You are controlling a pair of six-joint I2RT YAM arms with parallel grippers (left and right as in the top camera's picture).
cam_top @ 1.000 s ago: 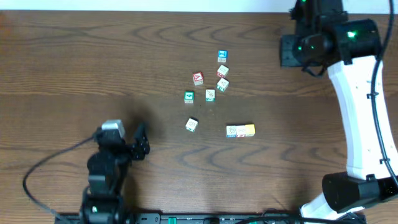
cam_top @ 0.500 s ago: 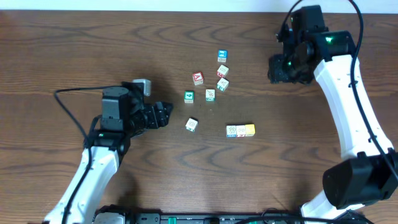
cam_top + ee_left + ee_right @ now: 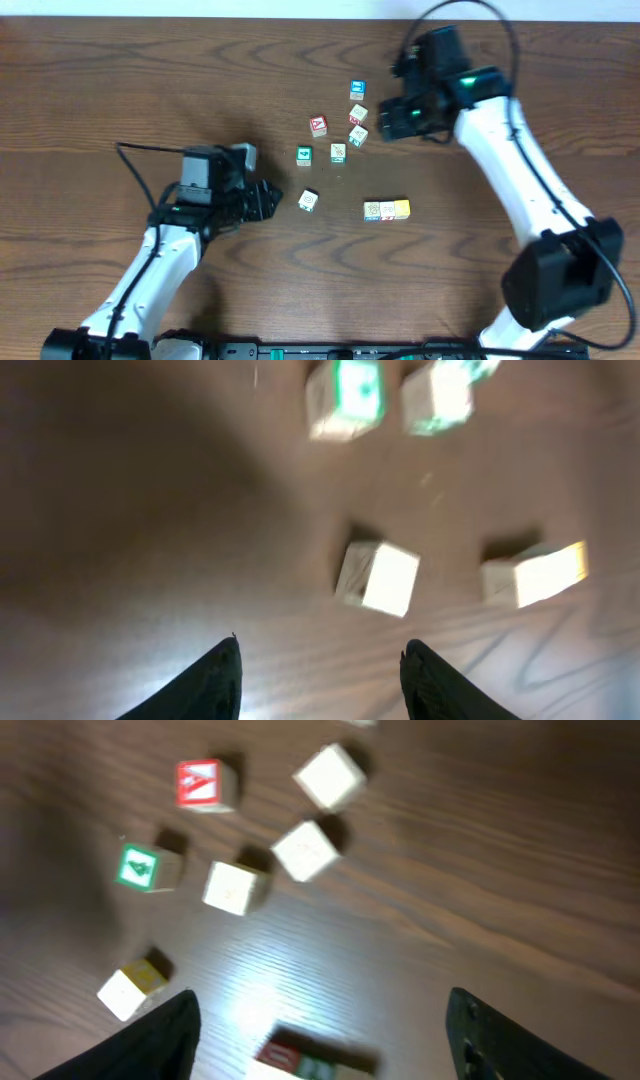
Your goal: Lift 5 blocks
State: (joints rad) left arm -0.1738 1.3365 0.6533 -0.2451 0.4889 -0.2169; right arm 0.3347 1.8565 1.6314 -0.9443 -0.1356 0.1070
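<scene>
Blocks [image 3: 338, 152]: cream and yellow cubes scattered mid-table [image 3: 120, 80], all resting on the wood, 0 lifted.
Nearest target: lone cream cube [image 3: 378, 577], just ahead of the left gripper [image 3: 321, 648], a little right of its centre line and turned slightly skew to the fingers.
Left jaws: apart, nothing between them.
Right gripper [image 3: 320, 1005]: jaws wide apart and empty, with 3 cream cubes [image 3: 305, 850] ahead of it.
Yellow block [image 3: 400, 208]: touching a cream neighbour [image 3: 372, 209], in a row running left-right.
Nearer arm: left, judged for the lone cube.
Containers: none in view.

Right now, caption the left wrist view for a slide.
Open left hand short of a cream block; other blocks beyond on the wooden table.
</scene>
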